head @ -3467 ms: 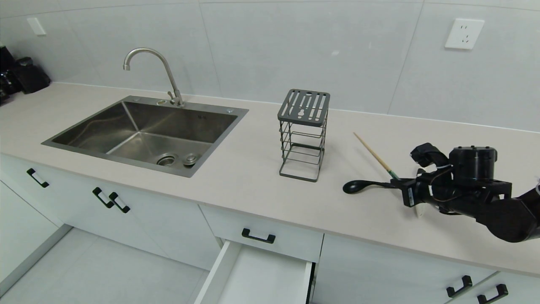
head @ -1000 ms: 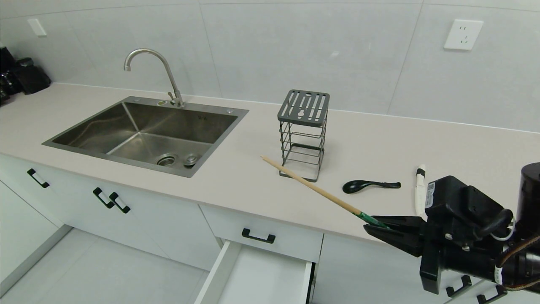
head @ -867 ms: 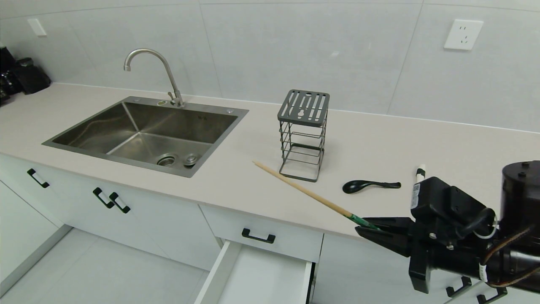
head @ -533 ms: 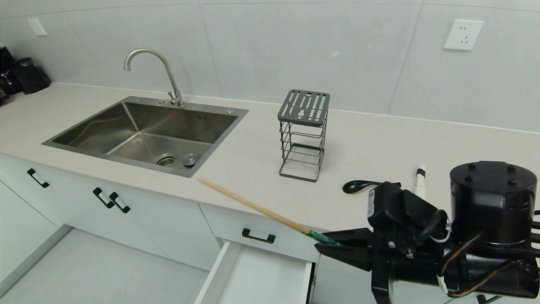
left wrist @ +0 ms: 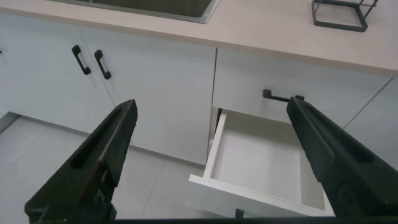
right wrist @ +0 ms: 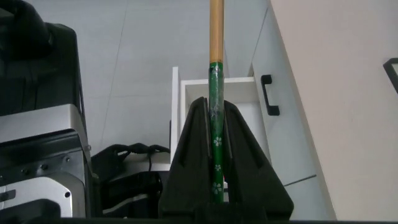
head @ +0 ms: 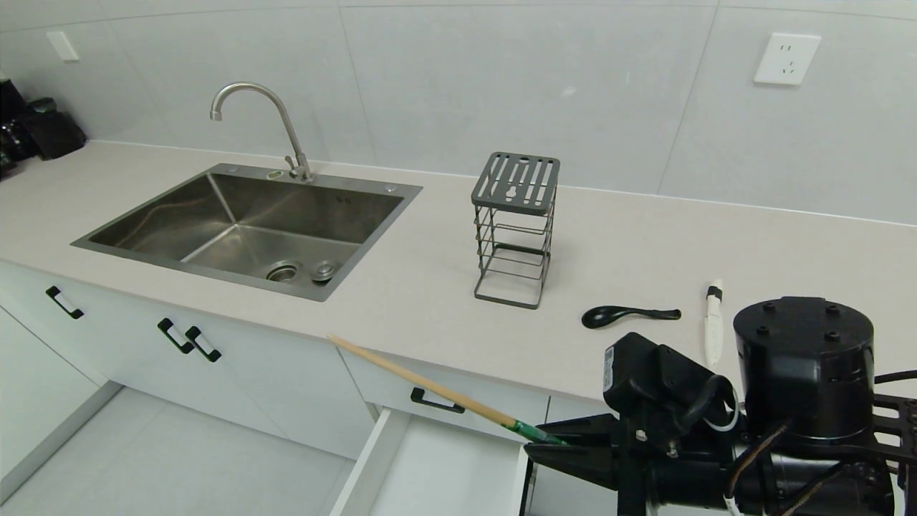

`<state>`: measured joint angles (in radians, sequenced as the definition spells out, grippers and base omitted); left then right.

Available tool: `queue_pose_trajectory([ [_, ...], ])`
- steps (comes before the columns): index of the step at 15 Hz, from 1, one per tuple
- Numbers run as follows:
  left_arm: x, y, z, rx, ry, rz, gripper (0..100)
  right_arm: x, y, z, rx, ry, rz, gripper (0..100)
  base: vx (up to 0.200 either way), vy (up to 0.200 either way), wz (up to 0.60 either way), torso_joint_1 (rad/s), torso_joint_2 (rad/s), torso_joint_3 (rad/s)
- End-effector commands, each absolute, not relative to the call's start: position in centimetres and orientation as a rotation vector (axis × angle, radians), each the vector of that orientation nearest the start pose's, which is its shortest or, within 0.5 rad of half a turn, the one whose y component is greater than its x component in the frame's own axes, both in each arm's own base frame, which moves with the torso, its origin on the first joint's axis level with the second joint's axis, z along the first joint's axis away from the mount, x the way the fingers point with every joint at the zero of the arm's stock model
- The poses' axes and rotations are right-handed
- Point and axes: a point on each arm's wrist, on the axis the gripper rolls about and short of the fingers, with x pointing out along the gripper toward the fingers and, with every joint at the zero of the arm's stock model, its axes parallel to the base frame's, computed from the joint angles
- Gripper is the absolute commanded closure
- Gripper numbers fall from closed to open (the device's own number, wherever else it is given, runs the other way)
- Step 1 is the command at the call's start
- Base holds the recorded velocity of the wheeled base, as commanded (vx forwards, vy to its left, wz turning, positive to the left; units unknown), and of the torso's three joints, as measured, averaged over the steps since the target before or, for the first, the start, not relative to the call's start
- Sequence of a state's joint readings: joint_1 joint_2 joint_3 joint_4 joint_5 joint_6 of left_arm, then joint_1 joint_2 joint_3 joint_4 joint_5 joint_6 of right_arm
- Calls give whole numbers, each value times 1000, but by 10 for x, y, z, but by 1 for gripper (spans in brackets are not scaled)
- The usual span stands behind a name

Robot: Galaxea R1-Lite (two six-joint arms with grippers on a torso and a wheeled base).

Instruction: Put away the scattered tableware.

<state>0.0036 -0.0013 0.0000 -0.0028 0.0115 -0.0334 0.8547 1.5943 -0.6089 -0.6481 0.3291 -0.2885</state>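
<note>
A wooden chopstick point(head: 430, 387) with a green end is clamped in my right gripper point(head: 548, 443), which is shut on the green end in front of the counter edge. It hangs over the open white drawer point(head: 430, 473). From the right wrist, the chopstick point(right wrist: 216, 37) runs out from the right gripper point(right wrist: 215, 106) across the drawer point(right wrist: 245, 93). A black spoon point(head: 623, 314) and a white knife point(head: 713, 322) lie on the counter at the right. My left gripper point(left wrist: 210, 106) is open and holds nothing, above counter height, back from the cabinets and the drawer point(left wrist: 267, 162).
A grey wire rack point(head: 516, 229) stands mid-counter, left of the spoon. The steel sink point(head: 243, 222) with its tap point(head: 265, 122) is further left. Cabinet doors with black handles point(head: 186, 337) run below the beige counter point(head: 401, 301).
My right gripper has carried the chopstick left and up, from beside the spoon and knife to in front of the counter edge, over the open drawer.
</note>
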Motion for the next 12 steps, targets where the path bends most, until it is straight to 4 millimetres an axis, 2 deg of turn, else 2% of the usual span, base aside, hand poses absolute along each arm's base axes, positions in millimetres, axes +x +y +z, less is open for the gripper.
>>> queue_pose_trajectory([
  [1, -23, 0, 76, -34, -3, 17, 0, 169, 200, 161, -354, 176, 1206, 100, 0, 0, 0, 0, 0, 0],
  [4, -23, 0, 76, -34, -3, 15, 0, 170, 199, 155, -466, 145, 1216, 100, 0, 0, 0, 0, 0, 0],
  [6, -23, 0, 76, -34, -3, 15, 0, 169, 201, 148, -503, 185, 1209, 100, 0, 0, 0, 0, 0, 0],
  [8, -23, 0, 76, -34, -3, 15, 0, 165, 211, 144, -530, 208, 1144, 100, 0, 0, 0, 0, 0, 0],
  [12, -23, 0, 76, -34, -3, 17, 0, 163, 228, 153, -534, 167, 1110, 100, 0, 0, 0, -12, 18, 10],
])
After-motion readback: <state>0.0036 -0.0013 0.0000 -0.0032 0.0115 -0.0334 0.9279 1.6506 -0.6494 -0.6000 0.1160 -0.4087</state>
